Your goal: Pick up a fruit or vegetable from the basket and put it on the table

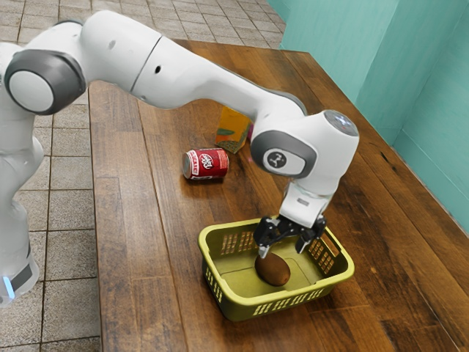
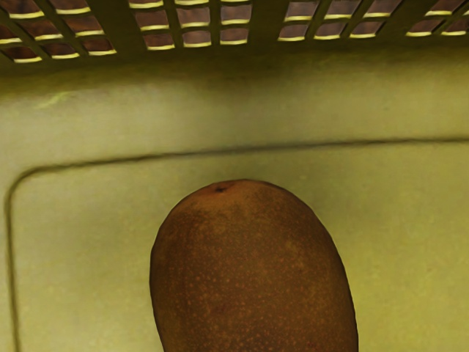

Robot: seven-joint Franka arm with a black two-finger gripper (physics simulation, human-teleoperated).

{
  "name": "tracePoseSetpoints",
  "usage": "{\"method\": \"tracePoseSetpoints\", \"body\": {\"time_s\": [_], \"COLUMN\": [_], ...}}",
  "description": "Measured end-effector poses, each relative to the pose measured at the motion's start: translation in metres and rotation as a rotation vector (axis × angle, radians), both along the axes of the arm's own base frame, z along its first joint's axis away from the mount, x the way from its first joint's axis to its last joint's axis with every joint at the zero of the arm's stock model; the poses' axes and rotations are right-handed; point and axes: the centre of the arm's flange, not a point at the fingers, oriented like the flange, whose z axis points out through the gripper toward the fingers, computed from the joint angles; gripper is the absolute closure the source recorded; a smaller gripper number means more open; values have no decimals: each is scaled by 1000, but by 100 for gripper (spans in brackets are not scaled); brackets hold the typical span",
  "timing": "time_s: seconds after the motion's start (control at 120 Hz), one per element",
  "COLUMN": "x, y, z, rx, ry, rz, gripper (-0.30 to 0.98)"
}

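Reach in from the exterior view's upper left with the white seven-joint arm (image 1: 187, 70), bent downward at the wrist. Hold the black two-finger gripper (image 1: 283, 248) low over the olive-yellow plastic basket (image 1: 238, 306), with the fingers (image 1: 264, 251) spread wide apart and nothing clasped between them. Find the brown, egg-shaped fruit (image 1: 273, 270) lying on its side on the basket floor, close beneath the gripper. In the exterior view, see one fingertip at or just beside the upper end of the fruit, and the other off toward the exterior view's right. Cannot tell about contact at the nearer tip.

In the wrist view, see the speckled brown skin up close, with a small dark spot on the rounded end facing a latticed basket wall. Make out a thin, round-cornered line on the basket floor around part of the fruit.

Beyond the basket, on the brown wooden plank table (image 1: 132, 242), see a red-and-white soda can (image 1: 208, 163) with a silver end, lying on its side. Behind the arm, spot a yellow-orange carton (image 1: 232, 126), partly hidden, with a bit of something pink beside it. Past the table, see grey floor tiles (image 1: 69, 242) and a teal wall (image 1: 352, 55).
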Motion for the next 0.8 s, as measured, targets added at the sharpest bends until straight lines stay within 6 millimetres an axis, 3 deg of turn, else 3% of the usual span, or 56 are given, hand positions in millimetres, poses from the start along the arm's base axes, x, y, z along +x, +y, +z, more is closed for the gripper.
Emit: {"method": "tracePoseSetpoints", "body": {"time_s": [0.3, 0.8], "x": [-4, 1], "y": [0, -7], "z": [-21, -47], "rx": [-13, -40], "ry": [25, 47], "rz": [-47, 30], "gripper": [0, 0]}}
